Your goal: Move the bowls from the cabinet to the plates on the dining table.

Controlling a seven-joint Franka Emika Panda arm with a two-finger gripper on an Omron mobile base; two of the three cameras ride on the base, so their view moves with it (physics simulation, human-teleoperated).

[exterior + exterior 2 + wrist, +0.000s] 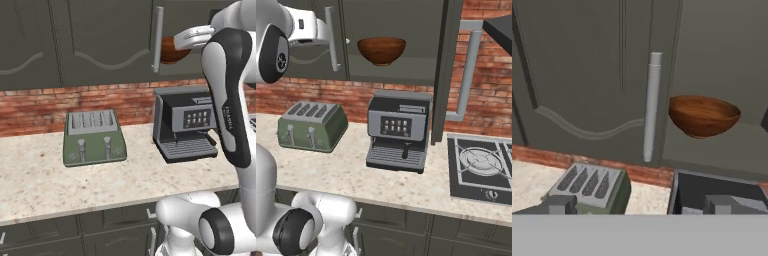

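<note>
A glossy reddish-brown bowl [381,50] sits upright on the inner shelf of the open dark grey-green cabinet [406,20]. The bowl [703,116] lies ahead and to the right in the hand view, and it shows partly behind the hand in the left base view [170,51]. My gripper [641,206] is open, its fingertips [559,204] spread wide with nothing between them. It hovers in front of the closed left door, near that door's silver bar handle [652,105], a short way left of the bowl and apart from it.
The cabinet's right door [448,65] stands swung out, its handle [468,70] toward the room. Below on the speckled counter [351,175] stand a green toaster [312,126] and a coffee machine [398,131]. A stove burner [481,165] is at the right.
</note>
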